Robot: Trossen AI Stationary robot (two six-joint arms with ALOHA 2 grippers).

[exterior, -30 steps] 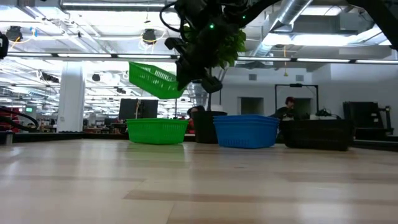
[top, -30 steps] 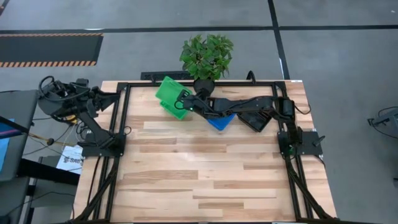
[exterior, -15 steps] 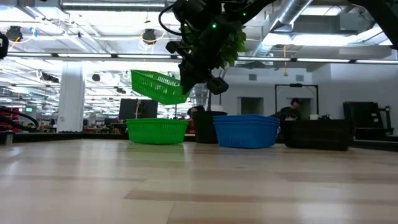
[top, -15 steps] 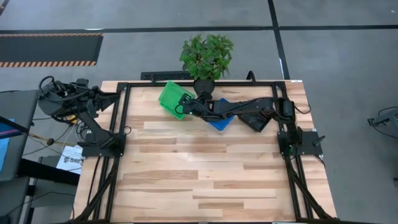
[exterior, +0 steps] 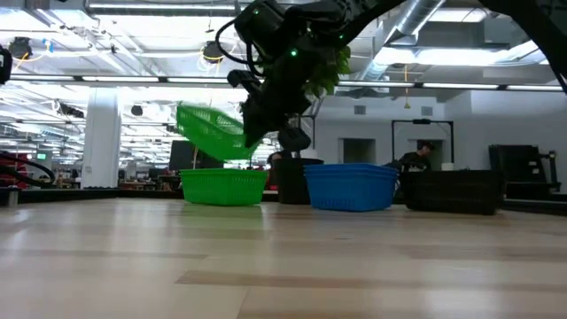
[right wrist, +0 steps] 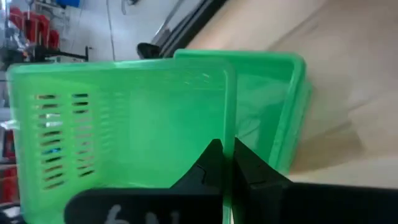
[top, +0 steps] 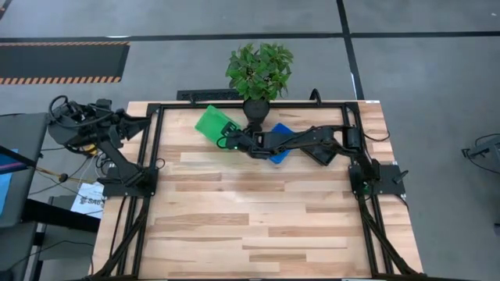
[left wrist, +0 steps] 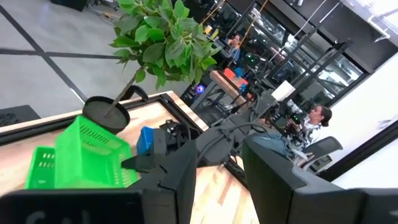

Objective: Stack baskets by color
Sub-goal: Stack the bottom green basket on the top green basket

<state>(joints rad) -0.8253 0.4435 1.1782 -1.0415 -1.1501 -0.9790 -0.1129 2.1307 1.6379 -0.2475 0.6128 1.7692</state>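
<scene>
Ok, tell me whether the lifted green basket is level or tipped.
Tipped: the green basket hangs slanted in the right gripper, above the resting green one.

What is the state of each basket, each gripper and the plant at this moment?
Held green basket: lifted, tilted, above the other green one.
Green basket on table: upright.
Blue basket: upright on table.
Black basket: on table.
Right gripper: shut on held green basket.
Left gripper: open, empty.
Plant: upright.

A big open robotics lab on an industrial floor.

From here I see exposed ducts (exterior: 416, 27) and strip lights overhead, white columns (exterior: 103, 133), rows of workstations, a person seated at a desk (left wrist: 314, 121), and polished concrete (top: 430, 86) with hazard striping (top: 62, 61) around the wooden table (top: 250, 226).
</scene>
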